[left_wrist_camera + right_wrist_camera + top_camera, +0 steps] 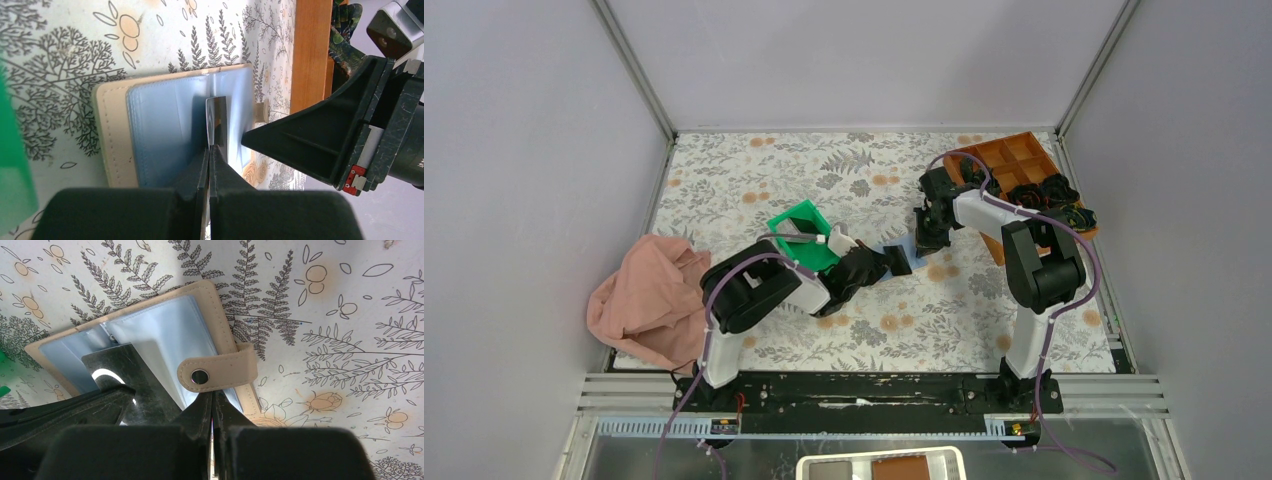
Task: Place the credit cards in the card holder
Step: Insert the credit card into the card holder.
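Observation:
The card holder (pixel 165 335) lies open on the floral table, tan outside, blue-grey inside, its snap tab (pixel 220 371) folded over the right edge. My right gripper (pixel 212 394) is shut on that edge just below the tab. My left gripper (pixel 210 147) is shut on a dark credit card (pixel 216 117), seen edge-on, its far end over the holder's blue inner face (pixel 165 130). The same card (pixel 132 377) shows in the right wrist view, lying across the inner pockets. From above, both grippers meet at the holder (pixel 891 247), left (pixel 879 266) and right (pixel 927 238).
A green tray (pixel 816 252) with a dark flat item in it sits behind the left arm. An orange-brown compartment box (pixel 1014 155) with dark rosette lumps (pixel 1049 195) stands at the back right. A pink cloth (pixel 649 300) lies at the left edge.

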